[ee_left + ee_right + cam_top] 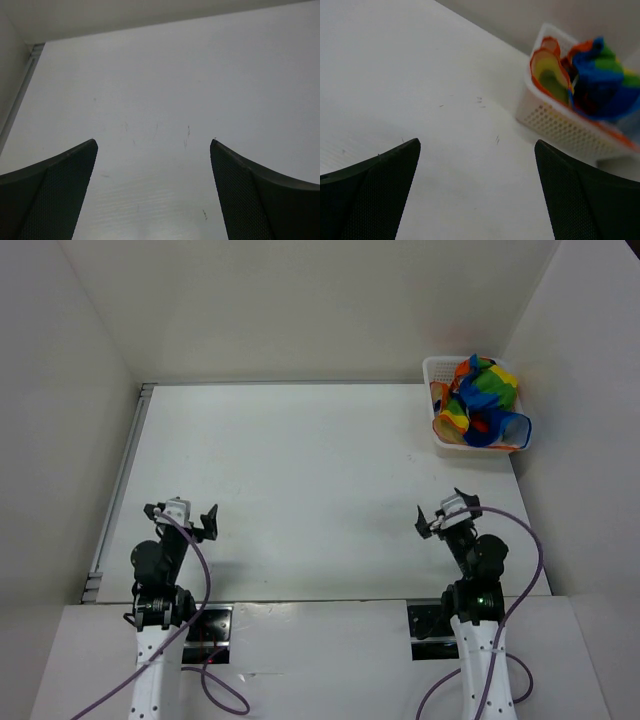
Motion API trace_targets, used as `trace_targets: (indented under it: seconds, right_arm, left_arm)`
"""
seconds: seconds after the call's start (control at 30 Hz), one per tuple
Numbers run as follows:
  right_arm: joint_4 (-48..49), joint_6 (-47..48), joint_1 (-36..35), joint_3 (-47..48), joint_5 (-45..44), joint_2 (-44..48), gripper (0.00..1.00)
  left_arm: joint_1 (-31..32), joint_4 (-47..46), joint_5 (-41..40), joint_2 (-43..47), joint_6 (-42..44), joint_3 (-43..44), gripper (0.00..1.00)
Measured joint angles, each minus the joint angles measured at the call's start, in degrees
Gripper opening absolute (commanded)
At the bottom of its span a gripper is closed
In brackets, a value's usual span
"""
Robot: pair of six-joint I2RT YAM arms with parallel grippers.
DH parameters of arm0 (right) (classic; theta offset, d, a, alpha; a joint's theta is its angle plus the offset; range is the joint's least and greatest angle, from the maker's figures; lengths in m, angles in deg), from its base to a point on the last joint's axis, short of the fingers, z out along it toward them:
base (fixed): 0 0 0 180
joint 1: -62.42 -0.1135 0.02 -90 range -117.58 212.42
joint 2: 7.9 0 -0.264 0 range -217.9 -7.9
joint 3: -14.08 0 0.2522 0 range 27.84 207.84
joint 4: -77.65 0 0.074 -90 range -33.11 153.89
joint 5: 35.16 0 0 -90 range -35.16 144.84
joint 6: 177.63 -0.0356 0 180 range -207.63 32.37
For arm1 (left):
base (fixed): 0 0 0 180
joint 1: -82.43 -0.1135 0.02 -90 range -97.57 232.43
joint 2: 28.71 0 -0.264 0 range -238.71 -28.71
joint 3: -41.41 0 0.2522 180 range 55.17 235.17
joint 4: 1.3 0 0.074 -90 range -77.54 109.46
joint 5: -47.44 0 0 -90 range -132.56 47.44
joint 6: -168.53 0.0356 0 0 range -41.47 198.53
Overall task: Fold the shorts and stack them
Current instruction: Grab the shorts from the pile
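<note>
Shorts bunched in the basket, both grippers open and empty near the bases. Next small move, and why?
Probably extend the right gripper toward the basket and come down over the shorts to pinch a top fold. They sit crumpled inside it at the far right corner, on that arm's side; the left gripper is farther off.

shorts point(485, 400): bright rainbow blocks, red/orange/yellow/green/blue; blue mostly on right side, yellow w/ orange edging toward left. basket point(560, 127): white plastic, small-hole lattice pattern on walls. table point(300, 470): plain matte white, few tiny dark scuff marks. left gripper point(180, 515) & right gripper point(445, 512): black, white block on top; fingers point(50, 200) black w/ fine dotted mesh texture on inner faces. left arm point(155, 660), right arm point(480, 660): white links, black joints. cables point(195, 590): purple. walls point(300, 310): off-white, no pattern. rail point(115, 490) at table's left edge: grey.
</note>
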Motion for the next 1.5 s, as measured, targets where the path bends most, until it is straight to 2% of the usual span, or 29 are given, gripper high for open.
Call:
trace_targets:
  seconds: [0.13,0.27,0.37,0.47,0.6,0.7,0.8,1.0,1.1,1.37,1.5]
  right_arm:
    - [-3.5,24.4,0.0,4.9,8.5,0.0,1.00]
    - [3.3,33.2,0.0,9.2,4.9,-0.2,1.00]
    - [1.5,38.6,0.0,19.0,4.4,-6.6,1.00]
    - [-0.6,40.3,-0.2,35.1,2.8,-22.6,1.00]
    - [-2.0,33.4,-1.1,54.1,-5.2,-47.4,1.00]
    - [-6.8,24.7,-3.0,68.1,-13.9,-65.1,1.00]
    - [-10.3,16.0,-4.3,78.0,-20.4,-80.6,0.92]
    - [-12.5,3.6,-4.3,79.4,-29.8,-95.8,0.90]
    - [-13.3,-0.4,-3.6,84.2,-33.2,-102.9,0.90]
    - [-11.6,-3.9,-1.7,94.6,-43.9,-117.1,0.89]
    - [-10.7,-5.1,-1.3,97.2,-48.5,-121.1,0.80]
  left_arm:
    - [0.0,-6.0,5.9,0.0,0.0,1.2,1.00]
    - [0.1,-5.8,7.3,-2.3,0.0,8.3,1.00]
    - [0.2,-5.5,7.5,-12.2,0.0,19.2,1.00]
    - [0.5,-1.1,9.2,-31.6,0.0,36.3,1.00]
    - [0.7,4.7,11.0,-59.8,0.0,57.6,1.00]
    - [0.9,8.9,10.0,-71.3,0.0,60.3,1.00]
    - [1.5,15.2,8.5,-78.4,0.0,61.1,1.00]
    - [1.8,21.1,5.6,-83.8,0.0,66.1,1.00]
    - [1.8,22.1,3.9,-84.5,0.0,66.9,1.00]
    - [1.8,25.1,3.0,-87.6,0.0,66.9,1.00]
    - [1.8,25.9,2.9,-89.6,0.0,67.3,1.00]
